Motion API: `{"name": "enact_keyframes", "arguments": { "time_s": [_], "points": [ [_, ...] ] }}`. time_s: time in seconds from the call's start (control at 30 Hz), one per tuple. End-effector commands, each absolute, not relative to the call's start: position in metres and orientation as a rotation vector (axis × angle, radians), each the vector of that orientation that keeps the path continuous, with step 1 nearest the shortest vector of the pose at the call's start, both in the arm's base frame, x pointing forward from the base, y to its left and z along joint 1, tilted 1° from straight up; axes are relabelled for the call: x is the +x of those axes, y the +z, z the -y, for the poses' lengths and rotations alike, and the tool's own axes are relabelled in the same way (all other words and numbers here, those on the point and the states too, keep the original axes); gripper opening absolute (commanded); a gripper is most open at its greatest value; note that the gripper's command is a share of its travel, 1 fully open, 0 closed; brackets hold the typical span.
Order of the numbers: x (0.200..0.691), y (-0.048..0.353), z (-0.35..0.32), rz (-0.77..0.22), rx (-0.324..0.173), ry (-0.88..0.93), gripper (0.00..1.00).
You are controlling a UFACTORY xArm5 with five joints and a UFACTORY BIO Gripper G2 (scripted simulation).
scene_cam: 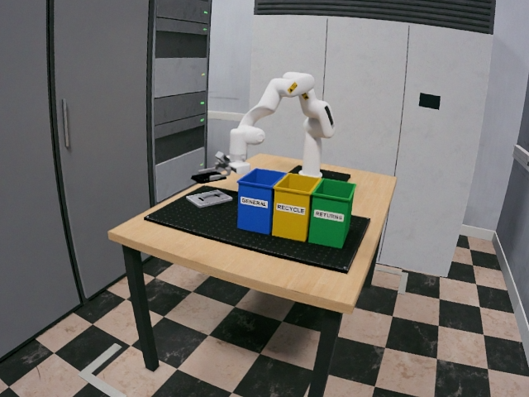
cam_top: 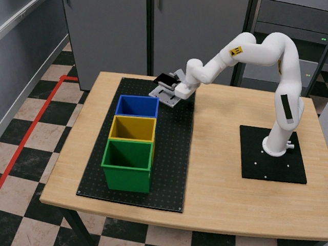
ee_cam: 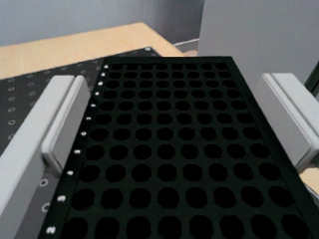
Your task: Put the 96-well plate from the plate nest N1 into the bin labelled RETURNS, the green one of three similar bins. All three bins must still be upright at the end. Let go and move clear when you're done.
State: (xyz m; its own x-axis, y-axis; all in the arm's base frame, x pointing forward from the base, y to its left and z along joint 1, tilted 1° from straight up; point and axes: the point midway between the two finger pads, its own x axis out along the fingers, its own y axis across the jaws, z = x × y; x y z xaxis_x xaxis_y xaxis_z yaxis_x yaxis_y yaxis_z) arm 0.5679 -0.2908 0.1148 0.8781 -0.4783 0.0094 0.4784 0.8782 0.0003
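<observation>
The gripper [cam_top: 169,84] [scene_cam: 213,174] [ee_cam: 171,124] grips a black well plate [cam_top: 166,79] [scene_cam: 205,176] [ee_cam: 166,144] above its grey nest [cam_top: 169,100] [scene_cam: 200,201], beyond three upright bins [cam_top: 129,154] [scene_cam: 291,209].

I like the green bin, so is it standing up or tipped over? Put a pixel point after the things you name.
Upright: the green bin [cam_top: 127,178] [scene_cam: 326,232] has its opening facing up.

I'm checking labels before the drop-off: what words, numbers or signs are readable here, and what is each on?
"GENERAL": blue bin.
"RECYCLE": yellow bin.
"RETURNS": green bin.
Yellow warning stickers, arm: print too small.
White marks, 96-well plate: too blurred to read.
</observation>
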Motion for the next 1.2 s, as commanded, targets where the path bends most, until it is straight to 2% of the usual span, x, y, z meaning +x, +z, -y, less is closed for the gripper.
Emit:
{"name": "enact_keyframes", "arguments": {
  "time_s": [0.0, 1.17],
  "points": [
    [0.569, 0.124, 0.291, 0.015, 0.004, -0.499, 0.0],
    [0.568, 0.176, 0.291, 0.015, 0.004, -0.499, 0.0]
  ]
}}
